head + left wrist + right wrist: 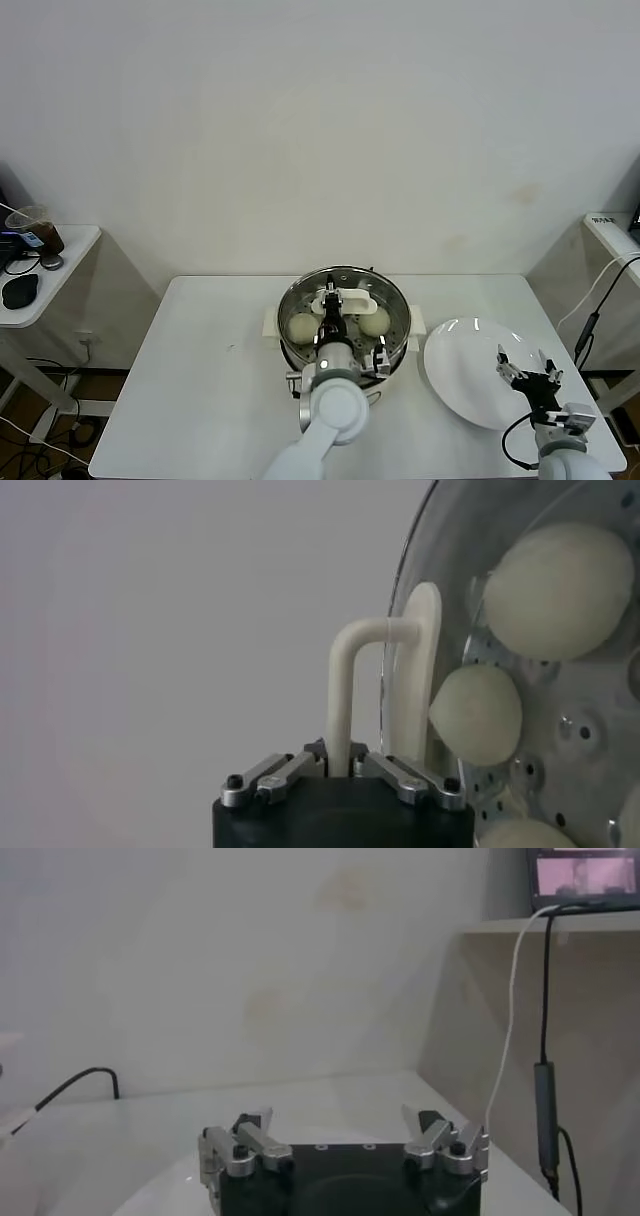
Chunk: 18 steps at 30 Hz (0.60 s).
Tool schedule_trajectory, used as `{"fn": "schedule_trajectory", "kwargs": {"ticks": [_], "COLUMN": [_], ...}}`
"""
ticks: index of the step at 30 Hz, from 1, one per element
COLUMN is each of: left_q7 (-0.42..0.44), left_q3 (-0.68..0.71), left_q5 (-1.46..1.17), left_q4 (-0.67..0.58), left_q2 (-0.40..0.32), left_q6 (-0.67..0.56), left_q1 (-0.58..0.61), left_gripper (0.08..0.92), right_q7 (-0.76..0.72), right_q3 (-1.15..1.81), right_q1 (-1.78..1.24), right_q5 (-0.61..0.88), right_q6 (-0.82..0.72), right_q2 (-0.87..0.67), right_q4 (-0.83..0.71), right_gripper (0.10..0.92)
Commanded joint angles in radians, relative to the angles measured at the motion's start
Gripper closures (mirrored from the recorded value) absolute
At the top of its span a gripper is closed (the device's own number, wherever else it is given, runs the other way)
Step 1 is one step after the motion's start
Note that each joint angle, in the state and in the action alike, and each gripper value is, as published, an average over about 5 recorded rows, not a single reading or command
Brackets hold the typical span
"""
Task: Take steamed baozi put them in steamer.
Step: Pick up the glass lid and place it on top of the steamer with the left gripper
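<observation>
While left gripper (pixel 340 765) clamps lid handle (pixel 345 680), pale smooth baozi (pixel 478 713) inside shiny steamer (pixel 395 300); right gripper (pixel 345 1138) wide

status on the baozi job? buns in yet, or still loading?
Done: buns look loaded. The plate is bare and baozi sit on the perforated tray of the steamer; the left wrist view shows at least three. In hand: the left gripper is shut on the glass lid's white handle over the pot. Left: seat the lid, release. Right gripper idles open over the plate.

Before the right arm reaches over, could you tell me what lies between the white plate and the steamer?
In the head view only a narrow strip of bare table separates the plate from the steamer.
</observation>
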Motion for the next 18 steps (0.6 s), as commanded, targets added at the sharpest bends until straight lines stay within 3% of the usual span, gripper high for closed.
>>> {"fn": "schedule_trajectory", "kwargs": {"ticks": [1, 12, 18], "left_q7": [-0.022, -0.055, -0.125], "left_q3": [-0.002, 0.004, 0.019], "left_q5": [-0.008, -0.008, -0.03], "left_q4": [0.008, 0.017, -0.023], "left_q2": [-0.001, 0.001, 0.01], "left_q6": [0.0, -0.001, -0.029], "left_q1": [0.009, 0.024, 0.049], "left_gripper": [0.821, 0.821, 0.821], "right_q7": [0.0, 0.0, 0.0], "right_q3": [-0.001, -0.006, -0.008], "right_q1": [0.001, 0.002, 0.003], "right_q5": [-0.001, -0.005, -0.006], "right_q6": [0.001, 0.002, 0.003], "right_q2": [0.001, 0.004, 0.005], "right_q4": [0.001, -0.001, -0.003], "right_gripper": [0.203, 0.203, 0.203]}}
